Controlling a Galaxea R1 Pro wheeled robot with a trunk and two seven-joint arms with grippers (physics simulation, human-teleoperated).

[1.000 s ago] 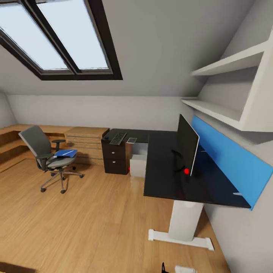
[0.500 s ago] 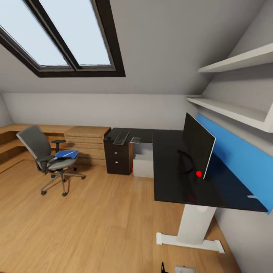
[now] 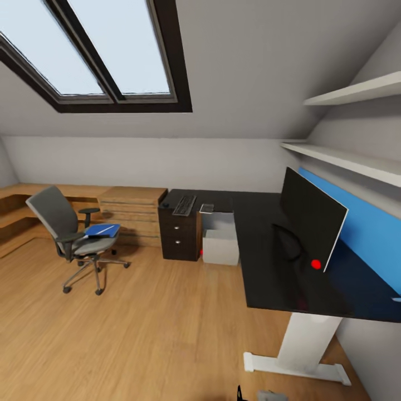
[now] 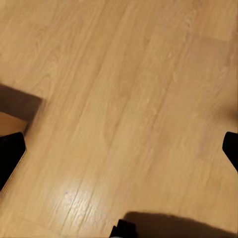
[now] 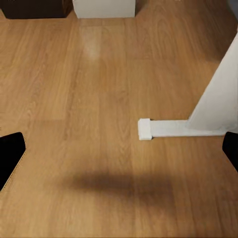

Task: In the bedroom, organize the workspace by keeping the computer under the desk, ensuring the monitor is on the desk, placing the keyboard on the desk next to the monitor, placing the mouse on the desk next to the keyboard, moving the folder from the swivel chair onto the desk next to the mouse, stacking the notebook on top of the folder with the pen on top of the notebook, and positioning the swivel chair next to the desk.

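The black-topped desk (image 3: 267,250) runs along the right wall, with the monitor (image 3: 312,225) standing on it. At its far end lies the keyboard (image 3: 184,205), and a small grey flat item (image 3: 206,208) rests beside that. Under the desk stands the light grey computer (image 3: 220,245). To the left, apart from the desk, the grey swivel chair (image 3: 69,234) carries the blue folder (image 3: 102,229) with the white pen (image 3: 106,227) on top. My left gripper (image 4: 119,153) and right gripper (image 5: 119,151) hang open over bare floor, holding nothing.
A light wood chest (image 3: 133,209) stands left of the desk's dark drawers (image 3: 179,236). Two white shelves (image 3: 345,159) jut from the right wall above the desk. The desk's white leg and foot (image 5: 198,121) stand close by on the wood floor (image 3: 139,334).
The whole head view has shifted: the desk and monitor now sit farther right and look larger. The camera has moved; the room's things stay put.
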